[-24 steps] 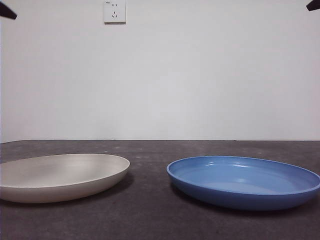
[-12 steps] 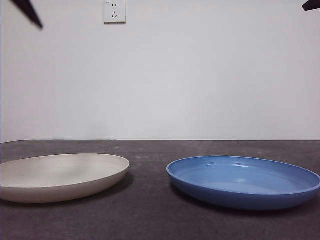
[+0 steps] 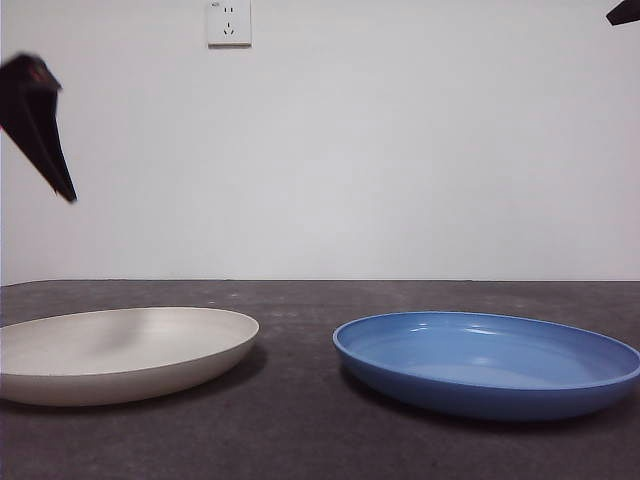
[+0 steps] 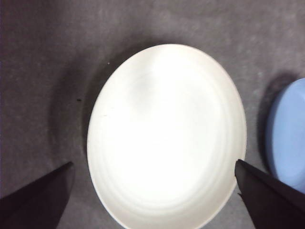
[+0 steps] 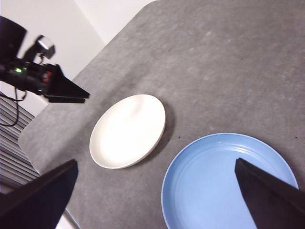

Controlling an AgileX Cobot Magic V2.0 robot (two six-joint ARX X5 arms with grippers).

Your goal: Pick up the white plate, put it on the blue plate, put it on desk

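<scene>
The left pincer, jaws spread wide, has dropped from the front view's top corner to hang above the round, matte cream white plate. The plate lies untouched on the dark grey speckled bench, at nine o'clock of the glossy round blue plate. A grasp looks imminent. The right pincer waits open.

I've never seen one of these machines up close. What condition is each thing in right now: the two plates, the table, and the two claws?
white plate: empty, flat on the table, untouched.
blue plate: empty, flat on the table, apart from the white plate.
table: bears both plates.
left gripper: open, hanging above the white plate, holding nothing.
right gripper: open, high above the blue plate, holding nothing.
</scene>
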